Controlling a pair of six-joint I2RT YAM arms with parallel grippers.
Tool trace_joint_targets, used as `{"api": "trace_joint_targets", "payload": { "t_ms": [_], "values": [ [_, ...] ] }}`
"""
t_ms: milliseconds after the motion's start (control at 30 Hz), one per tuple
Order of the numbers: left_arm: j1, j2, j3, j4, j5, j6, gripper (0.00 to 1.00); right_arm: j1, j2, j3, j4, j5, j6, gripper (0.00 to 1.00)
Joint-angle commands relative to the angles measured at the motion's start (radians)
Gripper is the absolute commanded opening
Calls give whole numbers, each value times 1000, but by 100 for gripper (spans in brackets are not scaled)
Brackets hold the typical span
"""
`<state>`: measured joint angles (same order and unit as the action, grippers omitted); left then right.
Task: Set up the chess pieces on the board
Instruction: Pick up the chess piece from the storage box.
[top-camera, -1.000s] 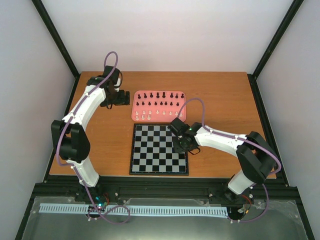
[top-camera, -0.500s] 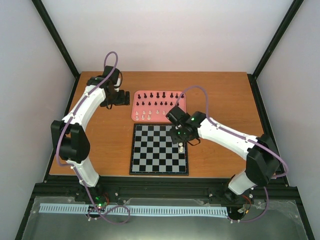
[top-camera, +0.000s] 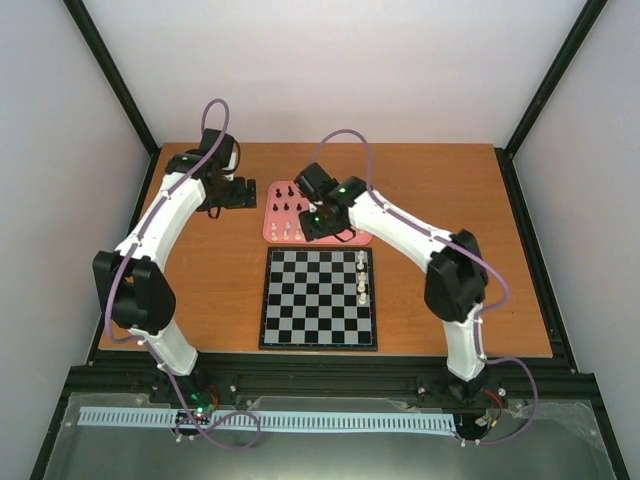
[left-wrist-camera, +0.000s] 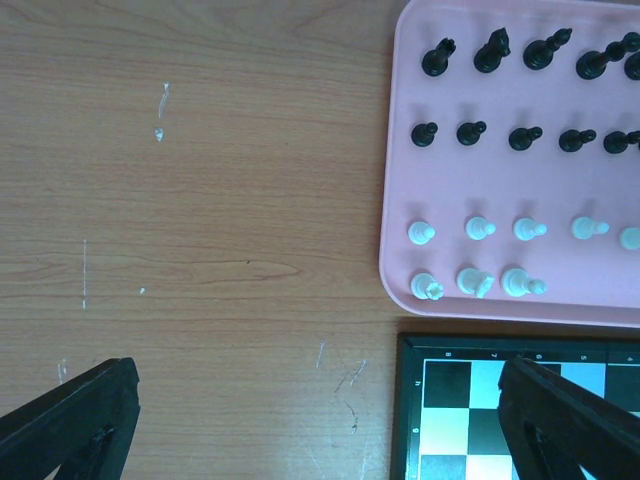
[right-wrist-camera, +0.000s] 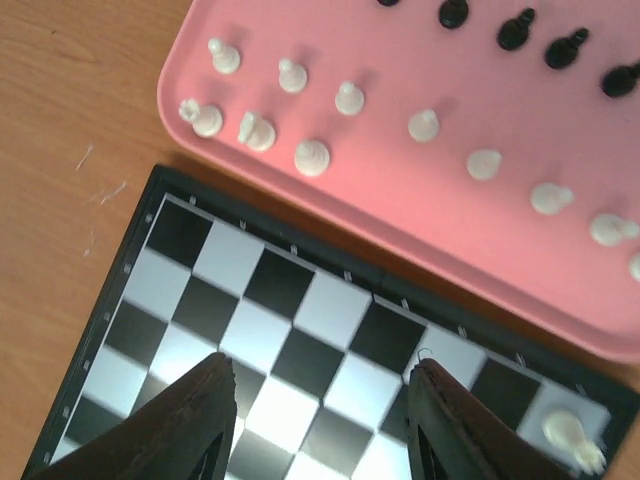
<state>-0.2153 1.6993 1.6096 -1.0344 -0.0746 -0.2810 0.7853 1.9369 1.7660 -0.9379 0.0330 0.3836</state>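
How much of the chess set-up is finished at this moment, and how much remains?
Done: a few cream-white pieces stand in the right-hand column of the chessboard. In hand: nothing. The right gripper hangs open and empty by the pink tray, and the left gripper is open above the wooden table. Left: the black chessmen and many cream-white ones stand in the tray.

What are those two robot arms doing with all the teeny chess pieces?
They are setting up a chess game. The right gripper hovers open and empty where the pink rounded-corner tray meets the flat black-and-pale checkered board. Most tiny cream-white chessmen and black chessmen wait in rows on the tray. A few white pieces already stand along the board's right side. The left gripper hangs open over the wooden table, holding nothing.
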Motion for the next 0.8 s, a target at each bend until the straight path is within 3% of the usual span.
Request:
{"api": "trace_joint_targets", "payload": {
  "t_ms": [0, 200, 767],
  "values": [
    [-4, -55, 37, -23, -6, 3, 100, -10, 151, 139, 15, -45, -56, 54],
    [-4, -65, 39, -36, 4, 1, 100, -12, 307, 306, 23, -48, -77, 52],
    [-3, -70, 20, -30, 4, 5, 100, -33, 459, 390, 48, -34, -63, 45]
  ]
}}
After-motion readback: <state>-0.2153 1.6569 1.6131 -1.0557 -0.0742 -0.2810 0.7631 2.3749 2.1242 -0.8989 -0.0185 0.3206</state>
